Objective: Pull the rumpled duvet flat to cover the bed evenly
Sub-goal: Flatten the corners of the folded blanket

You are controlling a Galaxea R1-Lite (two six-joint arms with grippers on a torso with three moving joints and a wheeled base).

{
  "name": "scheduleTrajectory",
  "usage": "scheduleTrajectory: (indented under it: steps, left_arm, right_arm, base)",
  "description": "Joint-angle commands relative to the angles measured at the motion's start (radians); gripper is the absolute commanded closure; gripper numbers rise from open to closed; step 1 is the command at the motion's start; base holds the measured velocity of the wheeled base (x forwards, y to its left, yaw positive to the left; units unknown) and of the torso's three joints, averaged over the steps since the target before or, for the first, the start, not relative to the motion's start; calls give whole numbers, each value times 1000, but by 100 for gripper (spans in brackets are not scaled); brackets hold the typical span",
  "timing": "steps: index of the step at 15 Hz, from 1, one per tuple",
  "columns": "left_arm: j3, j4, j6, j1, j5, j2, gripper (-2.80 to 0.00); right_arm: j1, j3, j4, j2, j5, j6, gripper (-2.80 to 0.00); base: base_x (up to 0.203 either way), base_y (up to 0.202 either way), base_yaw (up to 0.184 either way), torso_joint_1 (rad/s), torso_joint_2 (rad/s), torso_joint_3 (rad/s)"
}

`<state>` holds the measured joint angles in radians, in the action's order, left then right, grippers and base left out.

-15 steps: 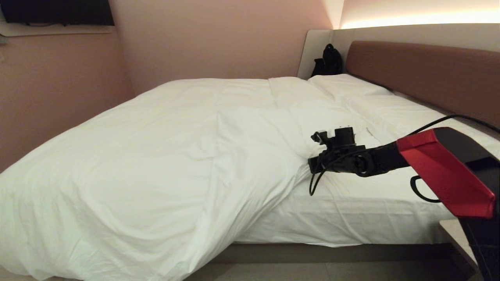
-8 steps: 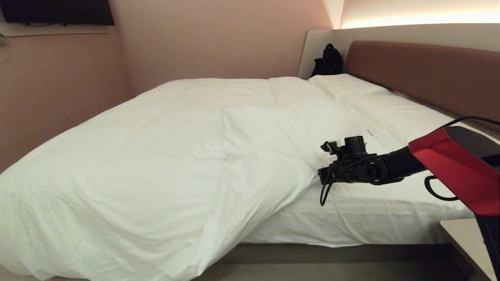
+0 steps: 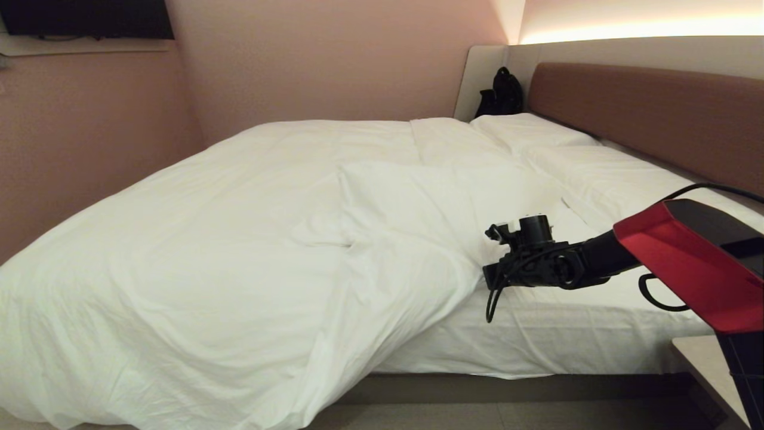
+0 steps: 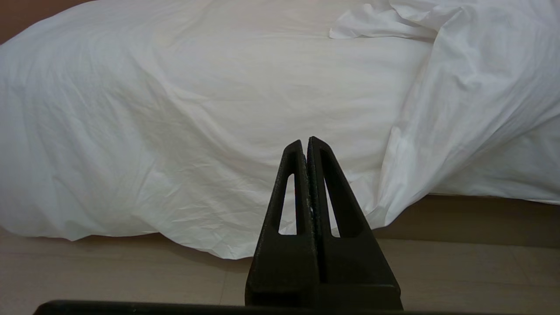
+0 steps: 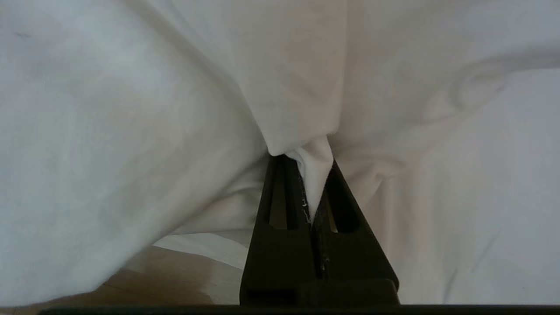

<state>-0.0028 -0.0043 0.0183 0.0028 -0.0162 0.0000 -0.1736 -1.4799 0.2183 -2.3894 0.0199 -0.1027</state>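
The puffy white duvet (image 3: 239, 239) lies rumpled across the left and middle of the bed (image 3: 567, 340), folded back near the pillows, with its near side hanging to the floor. My right gripper (image 3: 484, 276) reaches in from the right and is shut on a bunched edge of the duvet (image 5: 313, 162), which is pinched between its black fingers (image 5: 280, 192). In the left wrist view the left gripper (image 4: 305, 142) is shut and empty, held low and apart from the hanging duvet (image 4: 175, 131).
Bare mattress sheet shows at the right by the brown headboard (image 3: 644, 113). Flat pillows (image 3: 525, 131) lie at the head. A black bag (image 3: 501, 92) sits in the far corner. A bedside table (image 3: 698, 364) stands at the near right. A pink wall lines the left.
My right gripper has moved toward the near edge of the bed and slightly right, keeping its hold; the duvet's pinched edge came along. The left arm has stayed still.
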Motion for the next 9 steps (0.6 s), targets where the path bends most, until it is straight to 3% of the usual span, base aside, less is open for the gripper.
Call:
scheduleTrajectory:
  steps: [1,9]
  left_arm:
    - [0,0,1,0,-1,0,0]
    - [0,0,2,0,-1,0,0]
  right_arm:
    - [-1,-5,3,-16,-3,1,-280]
    - [-22,-9,59,139,-10,3,-280]
  base:
    - [0,0,0,0,0,0]
    - [0,0,0,0,0,0]
